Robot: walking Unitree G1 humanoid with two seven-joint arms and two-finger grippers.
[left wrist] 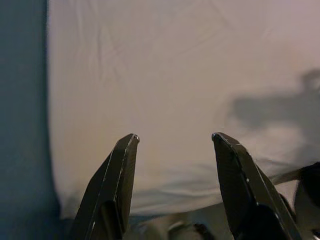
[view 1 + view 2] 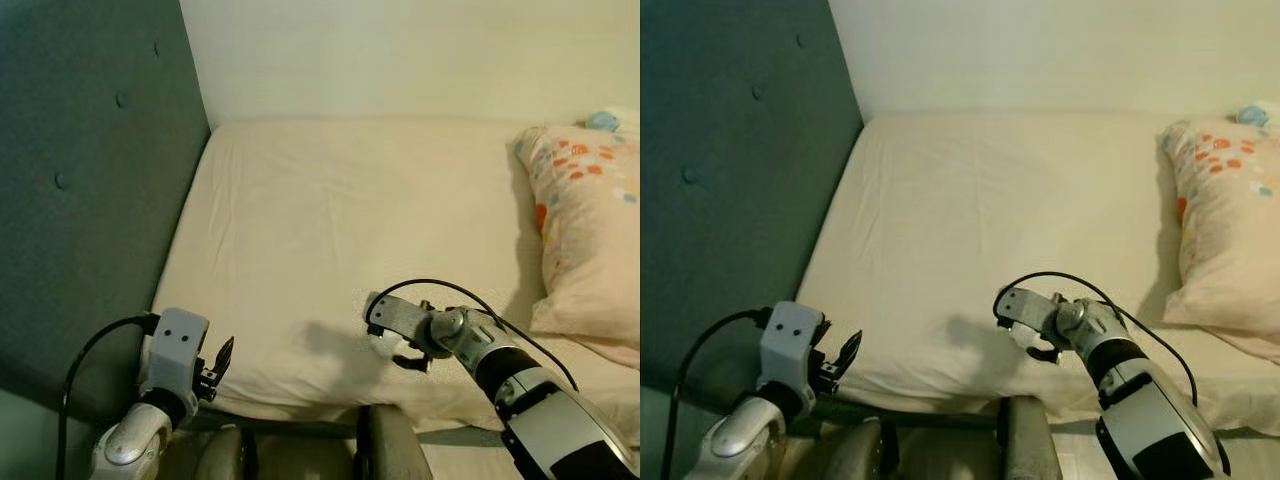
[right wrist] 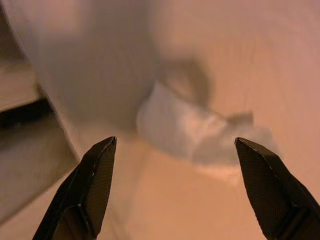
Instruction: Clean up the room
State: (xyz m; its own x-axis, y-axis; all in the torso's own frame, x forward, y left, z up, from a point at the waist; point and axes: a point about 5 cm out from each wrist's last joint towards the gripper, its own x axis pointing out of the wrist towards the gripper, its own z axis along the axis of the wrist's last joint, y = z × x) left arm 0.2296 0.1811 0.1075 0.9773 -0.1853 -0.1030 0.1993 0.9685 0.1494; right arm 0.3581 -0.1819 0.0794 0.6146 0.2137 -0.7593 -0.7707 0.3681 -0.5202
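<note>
- Near the bottom centre of the head views, the right end effector (image 2: 385, 335) is reaching over the front edge of the bed (image 2: 300, 230), pointing toward the left of the frame and down at the sheet.
- Its wrist camera is showing the fingers (image 3: 95, 185) standing wide apart, holding nothing, with a small crumpled white wad (image 3: 192, 127), probably a tissue, lying on the sheet between and just beyond the tips.
- From the head views the wad is partly showing at the right end effector's fingers; I am judging that it sits close to the bed's front edge.
- The wad's long axis is running roughly across the gap between the fingers, so closing along that axis may call for a slight wrist turn; this is blurred, so I am not sure.
- At the lower left, the left end effector (image 2: 222, 362) is hovering by the bed's corner next to the headboard (image 2: 90, 200), fingers (image 1: 117, 180) spread wide and empty; it is well apart from the wad, making the right arm the nearer one.
- At the right of the frame a patterned pillow (image 2: 585, 230) is lying on the bed, clear of both arms.
</note>
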